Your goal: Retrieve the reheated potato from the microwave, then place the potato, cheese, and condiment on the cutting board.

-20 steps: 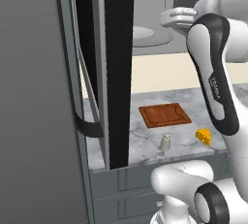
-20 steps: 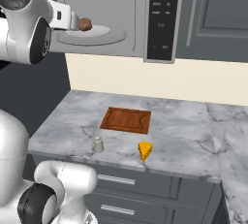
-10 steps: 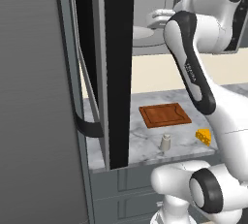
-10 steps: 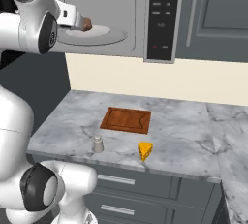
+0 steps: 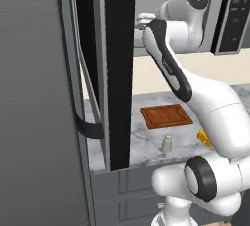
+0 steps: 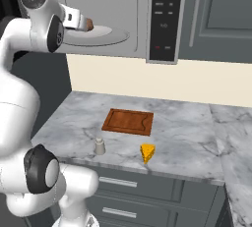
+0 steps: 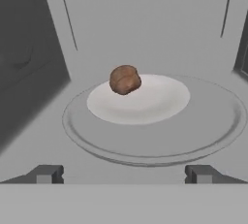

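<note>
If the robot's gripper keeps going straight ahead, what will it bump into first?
Probably the potato. The gripper, jaws open wide, points into the microwave, and the potato sits ahead on the white plate, slightly left of centre. Depth is hard to judge, so it might skim the plate first.

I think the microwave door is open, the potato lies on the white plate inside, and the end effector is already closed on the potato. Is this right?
Not fully. The end effector is open and short of the potato, not closed on it; the hand view shows this. The microwave is open and the potato lies on the white plate inside.
</note>
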Controlling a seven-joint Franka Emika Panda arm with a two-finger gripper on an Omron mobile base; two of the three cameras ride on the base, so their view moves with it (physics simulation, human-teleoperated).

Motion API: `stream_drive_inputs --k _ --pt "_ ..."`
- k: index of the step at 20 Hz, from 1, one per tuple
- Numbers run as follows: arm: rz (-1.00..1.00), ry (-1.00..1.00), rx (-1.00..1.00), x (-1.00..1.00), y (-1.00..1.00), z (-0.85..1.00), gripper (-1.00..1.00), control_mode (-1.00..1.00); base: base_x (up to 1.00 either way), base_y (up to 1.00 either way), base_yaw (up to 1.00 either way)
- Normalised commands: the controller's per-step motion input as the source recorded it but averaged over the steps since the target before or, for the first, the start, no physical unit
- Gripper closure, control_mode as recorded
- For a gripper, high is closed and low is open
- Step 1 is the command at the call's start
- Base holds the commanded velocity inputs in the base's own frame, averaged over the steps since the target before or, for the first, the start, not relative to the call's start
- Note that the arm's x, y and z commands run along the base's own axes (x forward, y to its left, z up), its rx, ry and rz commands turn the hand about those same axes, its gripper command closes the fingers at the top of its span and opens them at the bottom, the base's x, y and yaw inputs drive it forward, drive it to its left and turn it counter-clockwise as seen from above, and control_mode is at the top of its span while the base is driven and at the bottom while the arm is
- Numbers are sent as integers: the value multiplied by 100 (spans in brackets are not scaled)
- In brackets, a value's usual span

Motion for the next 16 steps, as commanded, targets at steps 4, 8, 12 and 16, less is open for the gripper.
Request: stream_drive_inputs --k 4,8,12,16 --pt "-4 0 -1 74 21 0 -100 -100 0 0 0" --pt "-5 2 -1 72 9 -1 -100 -100 0 0 0" --pt "-5 4 0 68 3 -9 -100 -100 0 0 0" --pt "-2 6 0 58 7 -16 -100 -100 0 0 0"
